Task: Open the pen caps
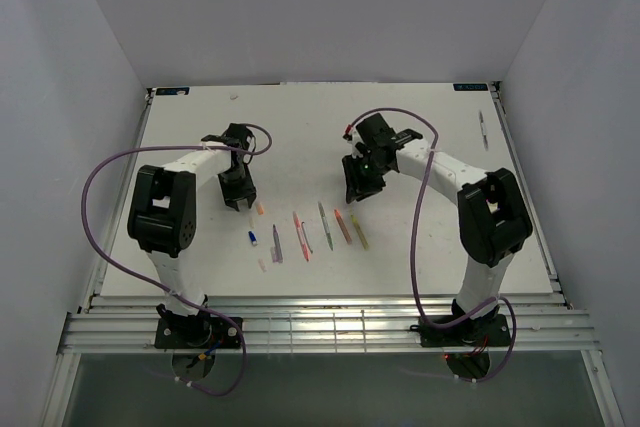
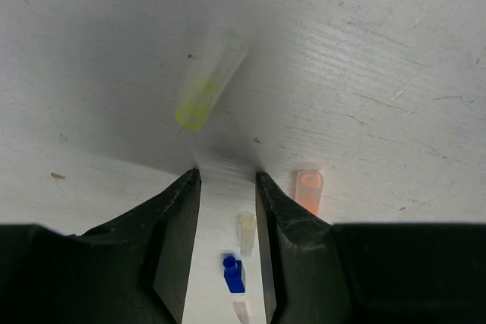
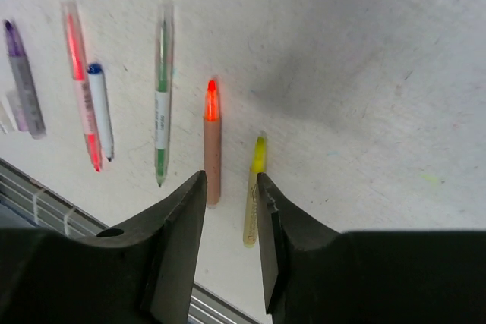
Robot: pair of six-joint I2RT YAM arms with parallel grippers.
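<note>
In the left wrist view my left gripper (image 2: 228, 177) is open and empty above the table. A yellow cap (image 2: 205, 90) lies blurred just ahead of it. An orange cap (image 2: 309, 190) lies right of the right finger. A pale clear cap (image 2: 247, 233) and a blue cap (image 2: 234, 273) show between the fingers, on the table below. My right gripper (image 3: 230, 177) is open and empty above the uncapped orange pen (image 3: 213, 146) and yellow pen (image 3: 254, 187). The top view shows the left gripper (image 1: 238, 204), the right gripper (image 1: 355, 193), the blue cap (image 1: 253, 238) and the orange cap (image 1: 260, 208).
A green pen (image 3: 162, 89), a red pen (image 3: 78, 73), a white blue-tipped pen (image 3: 99, 108) and a purple pen (image 3: 23, 81) lie in a row to the left. Another pen (image 1: 482, 129) lies at the far right. The table's metal front edge (image 3: 45, 206) is close.
</note>
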